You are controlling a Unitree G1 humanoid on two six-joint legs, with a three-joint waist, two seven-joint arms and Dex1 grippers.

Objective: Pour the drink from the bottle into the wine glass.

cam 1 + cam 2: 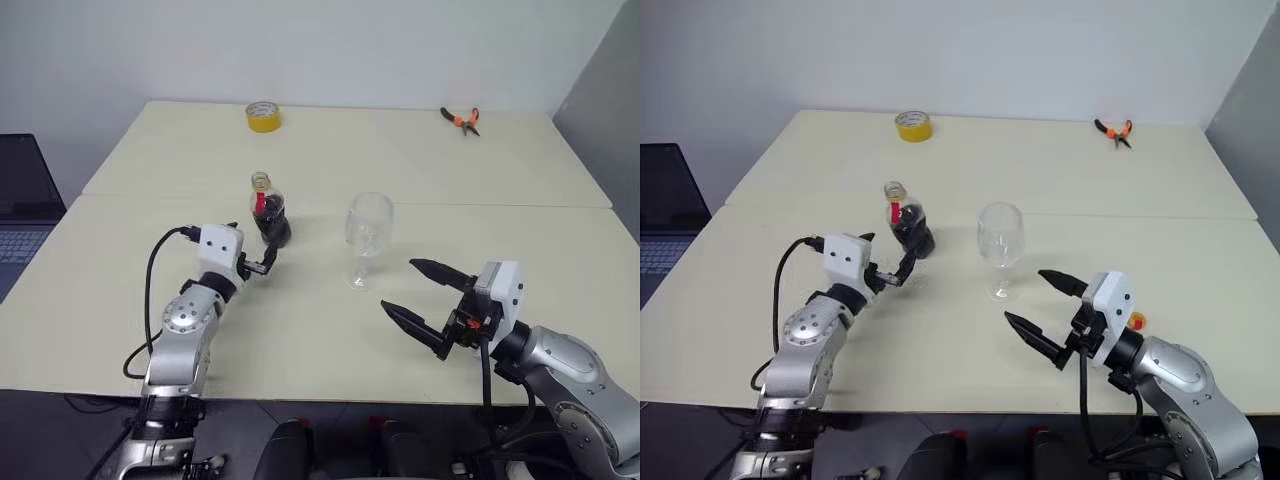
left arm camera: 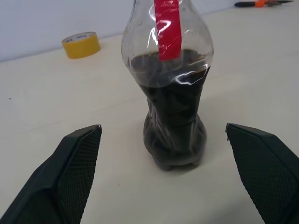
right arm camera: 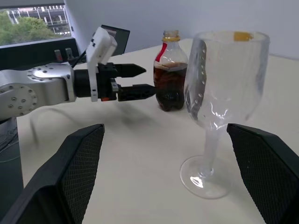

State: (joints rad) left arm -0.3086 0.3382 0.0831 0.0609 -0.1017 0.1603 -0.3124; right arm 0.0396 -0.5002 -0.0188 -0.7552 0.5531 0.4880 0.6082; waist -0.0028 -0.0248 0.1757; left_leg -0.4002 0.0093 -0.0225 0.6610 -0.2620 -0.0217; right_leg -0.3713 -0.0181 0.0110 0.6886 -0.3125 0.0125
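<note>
The left arm, silver with a white wrist block and a black cable looping off it, stretches forward low over the tabletop; its left gripper [image 1: 262, 259] points ahead, level, the two black fingers spread wide with nothing between them; the textured inner pads [image 2: 70, 172] face each other well apart. The right arm bends in from the right side, elbow tucked back; its right gripper [image 1: 415, 292] is raised above the tabletop and angled toward the left, its two black tapered fingers splayed fully apart, side by side, gripping nothing.
</note>
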